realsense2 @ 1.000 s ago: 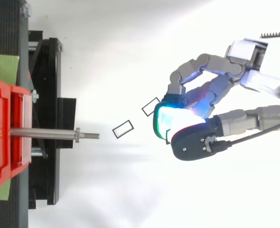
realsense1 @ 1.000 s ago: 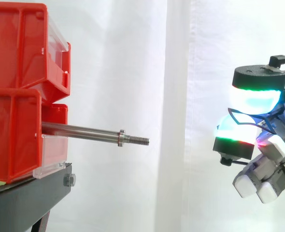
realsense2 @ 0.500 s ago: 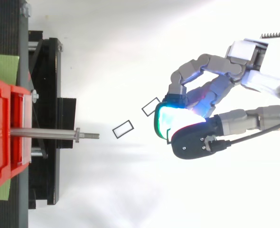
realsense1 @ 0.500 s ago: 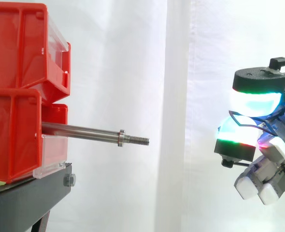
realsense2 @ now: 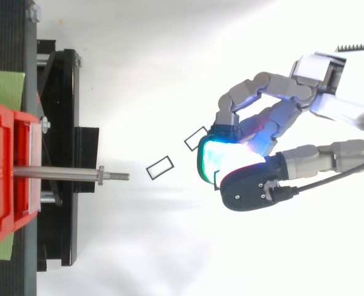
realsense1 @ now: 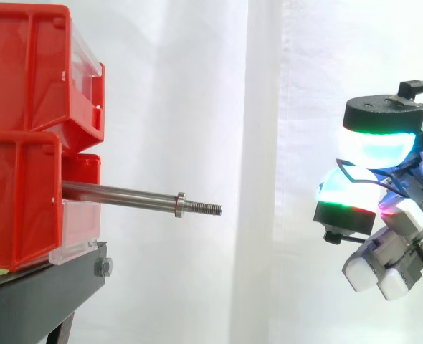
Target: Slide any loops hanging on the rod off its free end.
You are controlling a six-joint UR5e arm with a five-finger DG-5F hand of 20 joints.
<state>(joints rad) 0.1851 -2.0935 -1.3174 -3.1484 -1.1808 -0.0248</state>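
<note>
Hand [realsense1: 375, 142], right of frame, has crept slightly left, fingertips still pinched on the thin dark loop [realsense1: 349, 167]. Rod [realsense1: 118, 194] at left sits bare; I'd call it cleared.

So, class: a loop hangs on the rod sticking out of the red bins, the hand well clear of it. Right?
No: the side view shows the rod bare, no loop on it. It sticks out of the red bins, hand well clear.
</note>
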